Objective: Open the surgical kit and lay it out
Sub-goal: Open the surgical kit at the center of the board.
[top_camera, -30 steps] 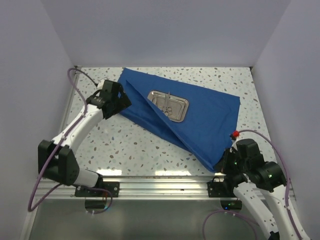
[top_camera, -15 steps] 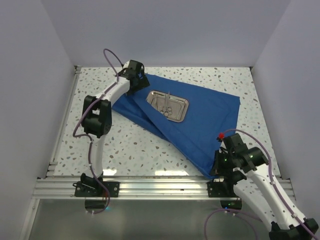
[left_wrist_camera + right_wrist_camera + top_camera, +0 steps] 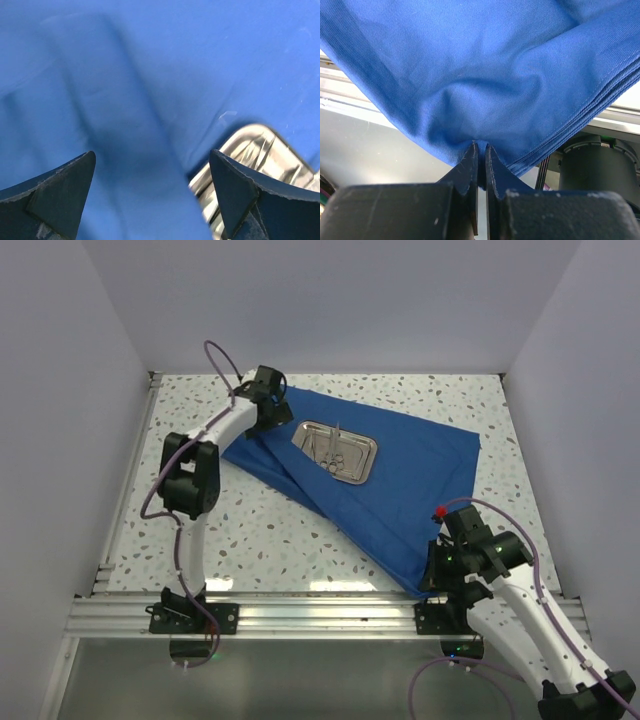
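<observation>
The surgical kit lies on the speckled table: a royal-blue cloth (image 3: 420,475) partly unfolded, with a fold running diagonally across it. A shiny steel tray (image 3: 338,451) sits on the cloth, holding slim silver instruments (image 3: 333,445). My left gripper (image 3: 277,408) hovers open over the cloth's far-left part, just left of the tray. In the left wrist view the open left gripper (image 3: 150,175) spans blue cloth (image 3: 125,90), with the tray (image 3: 255,155) at lower right. My right gripper (image 3: 438,575) is shut on the cloth's near corner (image 3: 485,100), pinched between the fingers of that right gripper (image 3: 480,150).
An aluminium rail (image 3: 320,605) runs along the table's near edge, with both arm bases bolted to it. White walls close in the left, back and right sides. Bare speckled tabletop (image 3: 250,530) lies left of the cloth.
The left arm has swung from the cloth's left edge to its far-left part beside the tray and stays open. The right arm shifted slightly, still pinching the near corner.
</observation>
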You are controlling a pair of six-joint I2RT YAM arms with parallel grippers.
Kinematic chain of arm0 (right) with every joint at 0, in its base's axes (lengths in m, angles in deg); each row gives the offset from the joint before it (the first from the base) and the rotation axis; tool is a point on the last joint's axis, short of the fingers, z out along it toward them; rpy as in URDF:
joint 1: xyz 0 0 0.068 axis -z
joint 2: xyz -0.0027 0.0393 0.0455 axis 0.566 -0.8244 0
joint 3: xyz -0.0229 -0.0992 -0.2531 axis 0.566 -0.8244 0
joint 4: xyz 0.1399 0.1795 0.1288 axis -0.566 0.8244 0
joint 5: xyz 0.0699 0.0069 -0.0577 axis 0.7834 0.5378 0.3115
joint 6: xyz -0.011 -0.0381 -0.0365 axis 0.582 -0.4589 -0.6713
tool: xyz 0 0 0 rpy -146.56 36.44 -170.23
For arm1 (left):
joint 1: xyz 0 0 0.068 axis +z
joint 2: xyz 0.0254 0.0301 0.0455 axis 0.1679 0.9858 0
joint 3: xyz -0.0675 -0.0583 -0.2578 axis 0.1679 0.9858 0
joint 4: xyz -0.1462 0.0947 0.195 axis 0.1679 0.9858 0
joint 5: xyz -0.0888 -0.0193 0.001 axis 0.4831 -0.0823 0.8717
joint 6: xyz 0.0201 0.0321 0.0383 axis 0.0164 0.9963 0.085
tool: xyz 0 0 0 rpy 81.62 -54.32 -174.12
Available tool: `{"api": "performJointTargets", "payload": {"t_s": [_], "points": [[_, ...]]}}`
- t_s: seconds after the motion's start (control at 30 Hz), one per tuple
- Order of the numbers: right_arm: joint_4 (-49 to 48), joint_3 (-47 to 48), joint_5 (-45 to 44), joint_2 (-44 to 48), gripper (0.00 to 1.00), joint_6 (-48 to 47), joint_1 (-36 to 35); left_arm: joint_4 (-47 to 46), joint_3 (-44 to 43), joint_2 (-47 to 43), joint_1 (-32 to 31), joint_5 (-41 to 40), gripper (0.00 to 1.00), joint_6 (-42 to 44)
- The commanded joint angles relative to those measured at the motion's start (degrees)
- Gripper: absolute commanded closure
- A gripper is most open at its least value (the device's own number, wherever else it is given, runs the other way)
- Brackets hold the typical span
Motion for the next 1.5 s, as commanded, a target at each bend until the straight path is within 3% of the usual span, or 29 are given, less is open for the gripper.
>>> {"api": "performJointTargets", "payload": {"t_s": [0.0, 0.6, 0.93, 1.3, 1.43, 1.47], "points": [[14.04, -0.62, -0.15, -0.40, 1.00, -2.37, -0.37, -0.66, 3.28, -11.20, -0.20, -4.79, 0.00, -1.03], [13.86, -0.53, 0.02, -1.54, 1.00, -3.69, -0.37, -6.19, 12.87, -9.03, -0.46, -3.05, 0.02, -1.91], [13.60, -0.62, -0.06, -2.69, 1.00, -3.86, -0.46, -9.36, 9.71, -3.49, -0.46, -1.11, 0.05, -2.70], [13.68, -0.79, 0.20, -2.86, 1.00, -4.13, -0.46, -10.68, 3.65, -0.59, -0.37, -0.84, 0.36, -2.70], [13.86, -0.88, 0.46, -2.69, 1.00, -4.30, -0.37, -10.24, 1.81, -1.03, -0.28, -0.93, 0.60, -1.65], [13.86, -0.88, 0.46, -2.86, 1.00, -4.30, -0.46, -9.72, 1.11, -1.29, -0.28, -0.93, 0.77, -1.47]]}}
